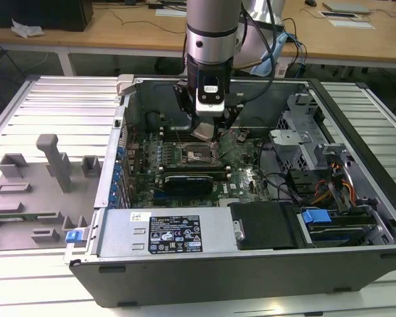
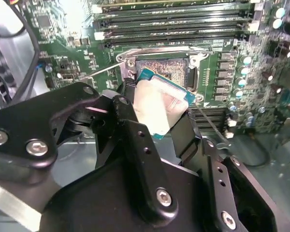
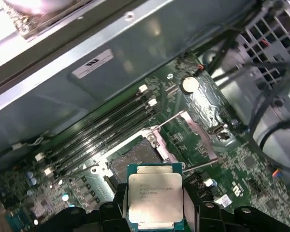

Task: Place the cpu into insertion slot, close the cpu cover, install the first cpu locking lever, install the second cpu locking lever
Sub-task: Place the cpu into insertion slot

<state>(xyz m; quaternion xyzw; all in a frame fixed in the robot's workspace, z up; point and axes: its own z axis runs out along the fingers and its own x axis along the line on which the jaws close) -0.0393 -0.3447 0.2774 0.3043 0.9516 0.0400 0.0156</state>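
Hanging inside the open computer case [image 1: 251,277], above the circuit board [image 1: 247,175], the tool [image 2: 159,108] is pinched on opposite edges of the chip [image 3: 155,198]. The metal top is thereby left uncovered, presumably for seating, over the bare slot [image 3: 135,162]. The slot's near edge is hidden by the chip, and the gap between them cannot be judged.

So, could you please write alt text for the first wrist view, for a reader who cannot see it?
The hand holds the cpu, silver top facing the camera, by two opposite edges above the empty insertion slot on a green motherboard. Long black memory slots run beside the slot, inside a grey metal case.
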